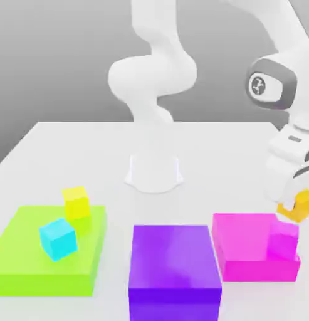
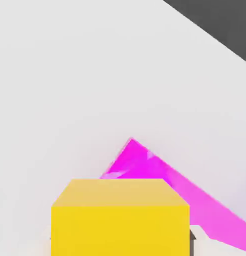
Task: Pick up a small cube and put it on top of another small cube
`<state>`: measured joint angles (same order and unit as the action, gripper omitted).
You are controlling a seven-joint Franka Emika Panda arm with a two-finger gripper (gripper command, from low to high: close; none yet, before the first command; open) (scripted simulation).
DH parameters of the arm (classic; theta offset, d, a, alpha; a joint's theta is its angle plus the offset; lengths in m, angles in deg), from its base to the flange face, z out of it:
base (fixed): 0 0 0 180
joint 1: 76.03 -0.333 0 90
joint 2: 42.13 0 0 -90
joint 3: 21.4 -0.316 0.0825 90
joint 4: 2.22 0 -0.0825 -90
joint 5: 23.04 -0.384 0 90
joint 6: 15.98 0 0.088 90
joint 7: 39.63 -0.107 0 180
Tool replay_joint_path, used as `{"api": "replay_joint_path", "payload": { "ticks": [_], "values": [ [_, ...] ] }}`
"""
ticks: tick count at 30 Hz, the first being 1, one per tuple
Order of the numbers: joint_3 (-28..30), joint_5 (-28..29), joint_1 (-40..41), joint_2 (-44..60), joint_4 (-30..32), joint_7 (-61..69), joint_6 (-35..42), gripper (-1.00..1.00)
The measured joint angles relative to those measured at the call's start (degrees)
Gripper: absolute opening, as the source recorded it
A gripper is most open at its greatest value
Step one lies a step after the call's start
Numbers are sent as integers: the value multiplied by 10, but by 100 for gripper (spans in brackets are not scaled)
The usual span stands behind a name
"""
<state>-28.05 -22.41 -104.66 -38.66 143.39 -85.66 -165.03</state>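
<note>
My gripper is shut on the small orange cube at the exterior view's right edge. It holds the cube just past the back right corner of the flat magenta block. In the hand view the orange cube sits between the fingers, with a corner of the magenta block behind it. A small magenta cube rests on the magenta block's right side, below and in front of the held cube. A small yellow cube and a small cyan cube stand on the flat green block.
A flat purple block lies in the front middle, between the green and magenta blocks. The arm's white base stands at the middle back of the white table.
</note>
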Motion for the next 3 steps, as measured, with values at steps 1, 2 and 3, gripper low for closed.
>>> {"api": "replay_joint_path", "payload": {
  "ticks": [1,2,3],
  "values": [
    [0,0,0,0,0,0,0,100],
    [0,0,0,0,0,0,0,100],
    [0,0,0,0,0,0,0,100]
  ]
}}
